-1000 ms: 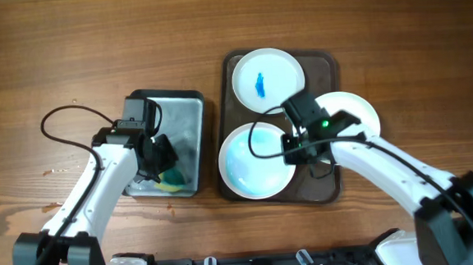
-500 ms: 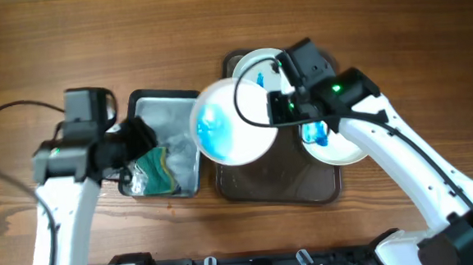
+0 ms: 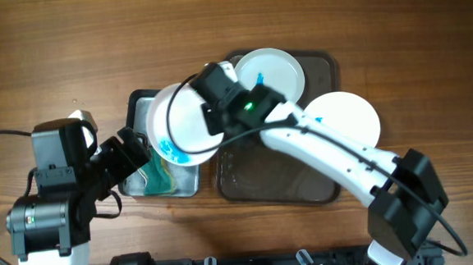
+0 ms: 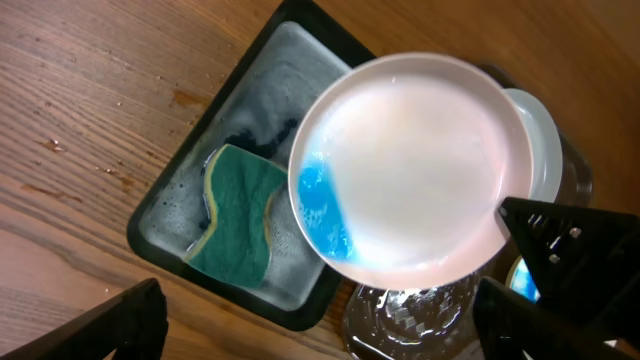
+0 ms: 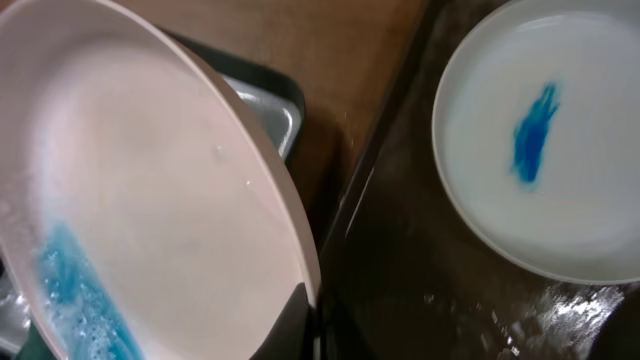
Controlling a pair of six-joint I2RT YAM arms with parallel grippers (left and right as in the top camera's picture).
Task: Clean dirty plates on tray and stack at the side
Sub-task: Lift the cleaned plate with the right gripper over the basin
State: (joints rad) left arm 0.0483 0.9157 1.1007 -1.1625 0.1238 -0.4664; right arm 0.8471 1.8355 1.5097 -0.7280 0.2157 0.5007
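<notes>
One plate point(image 3: 174, 124) tilted, pinched by right hand point(image 3: 209, 118) above grey tray point(image 4: 265, 85); left hand point(image 3: 135, 155) wide, empty

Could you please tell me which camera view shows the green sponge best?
The left wrist view: the sponge lies almost wholly in sight in the grey tray, beside the held plate. The overhead view shows only a green patch of it under that plate's edge. In the right wrist view the plate hides it.
</notes>
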